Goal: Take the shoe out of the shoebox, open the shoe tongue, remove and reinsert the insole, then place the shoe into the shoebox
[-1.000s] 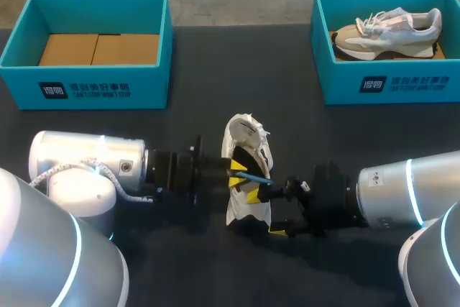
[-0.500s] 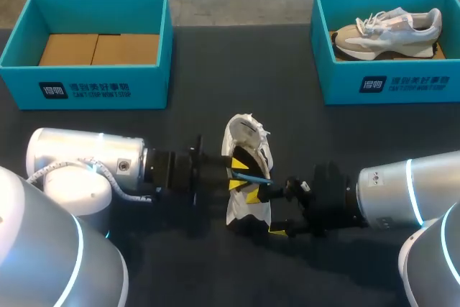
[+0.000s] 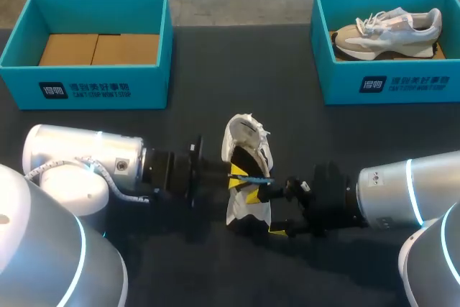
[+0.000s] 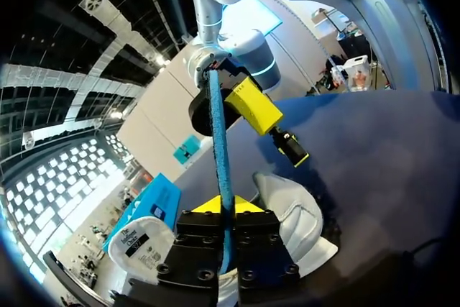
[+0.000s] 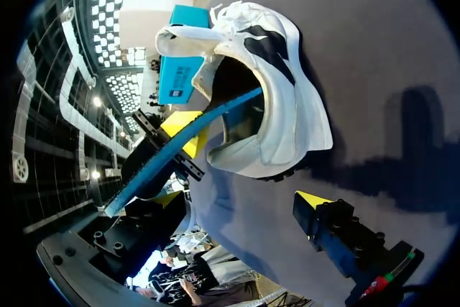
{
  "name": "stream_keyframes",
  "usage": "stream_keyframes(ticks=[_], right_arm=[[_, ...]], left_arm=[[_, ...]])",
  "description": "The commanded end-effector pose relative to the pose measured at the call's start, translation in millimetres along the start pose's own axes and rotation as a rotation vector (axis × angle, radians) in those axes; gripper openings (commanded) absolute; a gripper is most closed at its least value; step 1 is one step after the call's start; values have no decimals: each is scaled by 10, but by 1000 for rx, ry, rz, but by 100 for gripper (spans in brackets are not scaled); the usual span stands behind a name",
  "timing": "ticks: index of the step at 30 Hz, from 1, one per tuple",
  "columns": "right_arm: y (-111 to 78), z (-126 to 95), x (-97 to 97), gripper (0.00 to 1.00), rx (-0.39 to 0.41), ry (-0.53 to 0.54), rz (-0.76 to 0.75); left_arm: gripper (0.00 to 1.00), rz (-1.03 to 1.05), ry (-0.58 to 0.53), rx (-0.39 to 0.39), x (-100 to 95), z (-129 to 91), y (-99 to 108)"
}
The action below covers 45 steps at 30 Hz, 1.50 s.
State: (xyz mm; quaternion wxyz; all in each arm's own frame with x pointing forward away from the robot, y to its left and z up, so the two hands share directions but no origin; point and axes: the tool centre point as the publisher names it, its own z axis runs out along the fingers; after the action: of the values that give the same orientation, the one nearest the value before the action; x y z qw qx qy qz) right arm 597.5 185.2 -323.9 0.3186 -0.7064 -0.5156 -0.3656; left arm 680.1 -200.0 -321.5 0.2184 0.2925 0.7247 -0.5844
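A white shoe (image 3: 247,150) lies on the dark table's middle, its opening facing up. A thin blue insole (image 3: 251,176) stands on edge out of it. My left gripper (image 3: 236,177) comes in from the left and is shut on that insole; in the left wrist view the left gripper (image 4: 226,208) pinches the insole (image 4: 218,127), with the shoe (image 4: 291,213) under it. My right gripper (image 3: 265,212) is open at the shoe's near end. In the right wrist view the right gripper (image 5: 248,165) straddles the shoe (image 5: 277,98), and the insole (image 5: 188,140) runs past one finger.
A teal shoebox (image 3: 43,88) with a cardboard insert stands at the back left. Another teal shoebox (image 3: 323,48) at the back right holds a beige and white sneaker (image 3: 388,30). Dark table lies between the boxes and the shoe.
My left gripper's fingers have shut on the blue insole, and the left arm's body has drawn slightly to the left. The right arm and the shoe have stayed put.
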Motion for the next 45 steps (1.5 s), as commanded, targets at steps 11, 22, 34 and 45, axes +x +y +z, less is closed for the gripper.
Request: stream_keyframes(ticks=[11,22,34,45], right_arm=[[-5,-27,0,100,1,0,0],[-5,-27,0,100,1,0,0],[-5,-27,0,100,1,0,0],[-5,-27,0,100,1,0,0]], left_arm=[[0,20,6,12,40,-9,91],[0,64,9,18,-8,43,294],[0,98,28,-11,-40,98,429],[0,83,22,-18,-32,90,416]])
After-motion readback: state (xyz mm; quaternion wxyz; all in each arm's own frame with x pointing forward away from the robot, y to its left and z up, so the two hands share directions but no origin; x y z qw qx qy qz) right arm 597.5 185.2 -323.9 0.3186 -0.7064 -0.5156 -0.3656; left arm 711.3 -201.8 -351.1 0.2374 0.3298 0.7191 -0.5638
